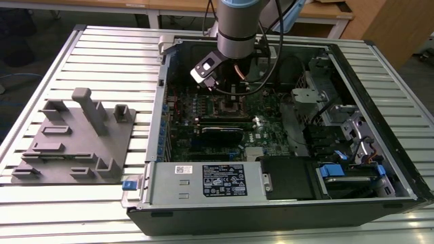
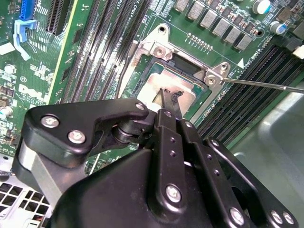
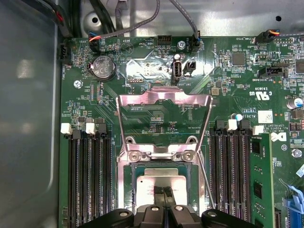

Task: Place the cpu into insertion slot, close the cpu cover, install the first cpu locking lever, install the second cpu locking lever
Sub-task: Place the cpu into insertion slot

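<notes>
Inside an open desktop computer case (image 1: 203,203), the arm's gripper (image 3: 164,192) reaches straight down onto the motherboard (image 3: 142,71). Its slim fingertips (image 2: 167,100) are drawn together with nothing visible between them. They rest on, or just above, the pale metal top of the cpu (image 3: 152,180). The cpu lies flat in the insertion slot (image 3: 190,183), directly beneath the tip. The cpu cover (image 3: 164,97) is swung open from its hinge at the socket's edge, on the far side of the chip from the gripper's body, with its window frame clear of the socket. A thin locking lever (image 2: 266,84) juts out unlatched beside the socket, between it and the memory slots (image 3: 228,175).
</notes>
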`<state>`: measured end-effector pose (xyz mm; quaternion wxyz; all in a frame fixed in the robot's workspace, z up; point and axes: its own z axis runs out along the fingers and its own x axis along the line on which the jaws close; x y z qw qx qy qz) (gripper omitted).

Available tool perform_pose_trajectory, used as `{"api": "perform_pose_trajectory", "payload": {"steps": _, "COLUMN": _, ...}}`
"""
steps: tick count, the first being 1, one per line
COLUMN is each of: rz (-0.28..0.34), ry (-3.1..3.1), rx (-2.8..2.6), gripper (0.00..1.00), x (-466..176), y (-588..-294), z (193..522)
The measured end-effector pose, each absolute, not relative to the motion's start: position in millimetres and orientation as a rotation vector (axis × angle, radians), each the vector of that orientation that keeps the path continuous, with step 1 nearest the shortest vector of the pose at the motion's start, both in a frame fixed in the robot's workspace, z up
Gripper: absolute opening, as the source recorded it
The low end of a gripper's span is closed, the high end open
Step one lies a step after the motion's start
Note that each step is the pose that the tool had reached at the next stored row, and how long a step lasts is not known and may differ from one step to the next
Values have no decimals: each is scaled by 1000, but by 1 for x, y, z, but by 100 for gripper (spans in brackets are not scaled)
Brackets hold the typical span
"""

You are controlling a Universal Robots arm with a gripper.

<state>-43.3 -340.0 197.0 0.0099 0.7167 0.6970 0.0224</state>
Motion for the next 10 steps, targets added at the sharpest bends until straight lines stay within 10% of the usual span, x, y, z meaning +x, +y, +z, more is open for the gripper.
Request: {"api": "perform_pose_trajectory", "payload": {"steps": 10, "rz": 71, "ry": 2176, "rx": 2238, "gripper": 10, "x": -43, "y": -340, "z": 202}}
